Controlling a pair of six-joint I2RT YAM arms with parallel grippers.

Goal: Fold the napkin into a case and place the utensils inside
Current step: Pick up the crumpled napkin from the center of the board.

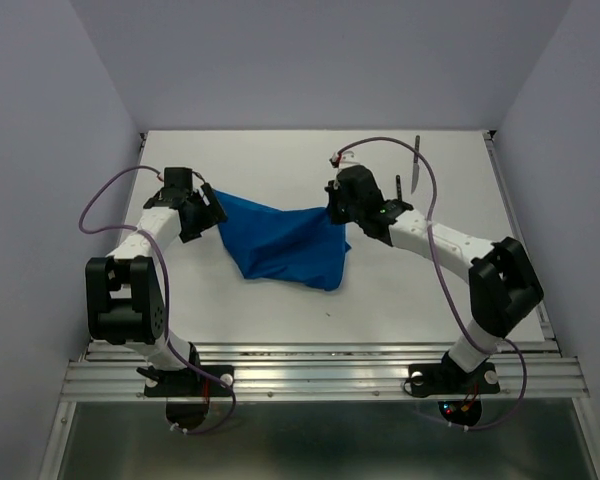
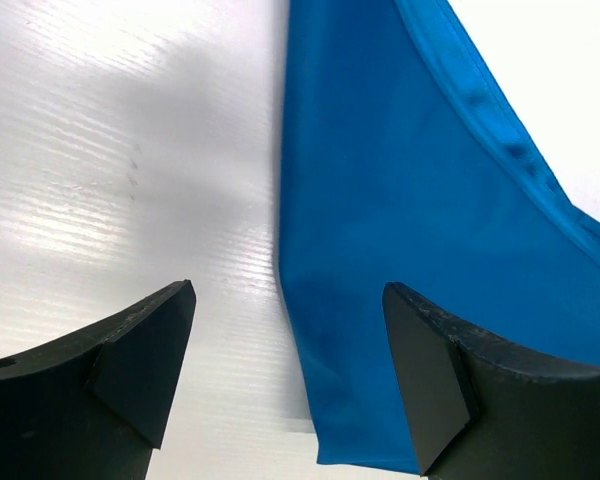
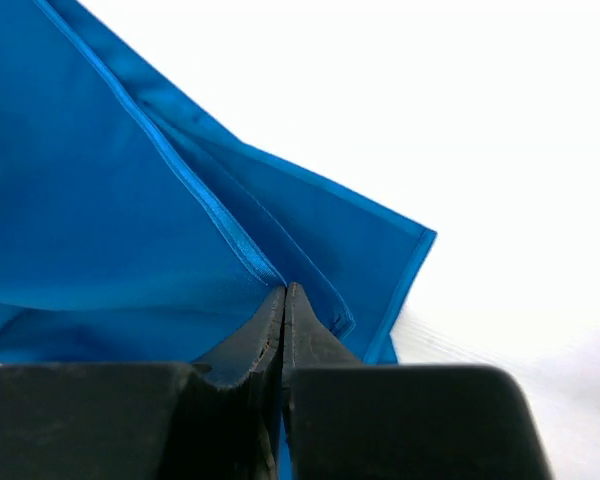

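At the middle of the white table [image 1: 280, 160], the napkin [image 1: 285, 245] is spread as a rumpled blue sheet between the two arms, its far edge sagging from one gripper to the other and its bulk reaching toward the near side. The right gripper [image 1: 335, 210] sits at the cloth's right far corner. In the right wrist view its jaws [image 3: 285, 295] are pressed fully together, with layered hems of the napkin [image 3: 110, 220] pinched between the tips and the cloth fanning away from them. The left gripper [image 1: 212, 208] is at the cloth's left far corner. In the left wrist view its jaws [image 2: 288, 300] stand wide apart and hold nothing. The napkin [image 2: 400, 200] runs down through the gap, its straight edge about midway between the fingers and the rest lying toward the right-hand finger. Contact with that finger cannot be determined. A knife [image 1: 416, 165] lies near the table's far right corner, well apart from the cloth.
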